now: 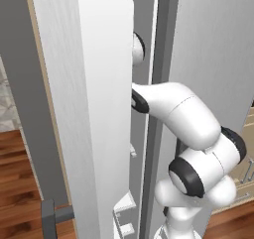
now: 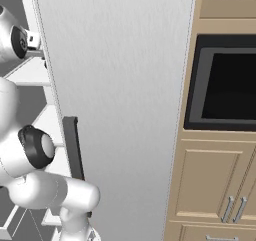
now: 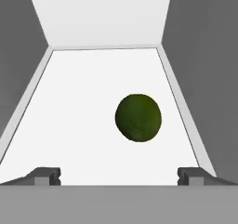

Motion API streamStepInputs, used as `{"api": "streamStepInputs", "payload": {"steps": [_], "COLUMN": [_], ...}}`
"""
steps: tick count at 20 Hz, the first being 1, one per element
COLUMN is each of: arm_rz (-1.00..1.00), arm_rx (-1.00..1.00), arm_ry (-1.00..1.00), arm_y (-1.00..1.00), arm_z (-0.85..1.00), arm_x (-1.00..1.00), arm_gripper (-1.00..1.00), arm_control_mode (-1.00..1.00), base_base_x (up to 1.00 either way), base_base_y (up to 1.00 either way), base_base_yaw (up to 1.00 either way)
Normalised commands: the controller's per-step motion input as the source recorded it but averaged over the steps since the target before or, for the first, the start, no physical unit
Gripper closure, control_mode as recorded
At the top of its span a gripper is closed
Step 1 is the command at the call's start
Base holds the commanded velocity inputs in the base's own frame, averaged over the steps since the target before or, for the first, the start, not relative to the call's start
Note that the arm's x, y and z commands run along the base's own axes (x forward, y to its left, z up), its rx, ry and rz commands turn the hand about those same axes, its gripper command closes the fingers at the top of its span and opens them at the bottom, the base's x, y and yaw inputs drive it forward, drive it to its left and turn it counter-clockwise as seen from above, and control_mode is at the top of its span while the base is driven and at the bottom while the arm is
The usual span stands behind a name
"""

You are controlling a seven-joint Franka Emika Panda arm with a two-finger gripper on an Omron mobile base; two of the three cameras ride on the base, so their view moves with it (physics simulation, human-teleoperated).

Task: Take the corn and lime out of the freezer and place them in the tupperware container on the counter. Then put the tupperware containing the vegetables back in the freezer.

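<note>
- My pincer [image 3: 119,176] is spread wide and holding nothing. In the hand view the two dark finger tips [image 3: 46,175] poke up at the bottom corners, far apart from each other.
- The lime [image 3: 138,117] is sitting on a white shelf [image 3: 83,116] just beyond the tips, a bit right of the middle between them. It's not touching either tip, there's bare shelf all around it.
- That shelf runs back to a white rear wall, with grey side walls on both sides, so I'm looking into a compartment of the freezer [image 1: 104,109].
- From the left base view, my arm [image 1: 183,114] reaches from the lower right up and left into the gap between the open door [image 1: 69,99] and the freezer body, and the hand end is tucked out of sight behind the white inner door panel.
- The door's dark grey bar handle [image 1: 48,218] shows at the bottom left of that view.
- In the right base view the arm is on the left side, white shelves [image 2: 30,72] stacked behind it, and another dark bar handle [image 2: 74,150] runs down the grey front next to it.
- Farther right there's a black oven [image 2: 227,82] set into beige cabinets [image 2: 210,185] with silver handles.
- Reddish wood floor [image 1: 15,183] at the lower left of the left base view.
</note>
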Motion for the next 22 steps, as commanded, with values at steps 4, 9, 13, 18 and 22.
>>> {"api": "streamStepInputs", "payload": {"steps": [4,9,13,18,22], "arm_rz": [-0.04,-0.03,-0.04,-0.03,-0.03], "arm_rx": [-0.09,-0.09,-0.10,-0.08,-0.07], "arm_ry": [0.07,0.04,0.00,0.00,0.00], "arm_y": [0.00,0.00,0.00,0.00,-0.03], "arm_z": [-0.22,-0.17,-0.11,-0.11,-0.15], "arm_x": [0.31,0.27,0.11,0.22,0.16], "arm_gripper": [-1.00,-1.00,-1.00,-1.00,-1.00], "arm_control_mode": [-1.00,-1.00,-1.00,-1.00,-1.00], "base_base_x": [0.00,0.00,0.00,0.00,0.00], "base_base_y": [0.00,0.00,0.00,0.00,0.00], "base_base_yaw": [0.00,0.00,0.00,0.00,0.00]}}
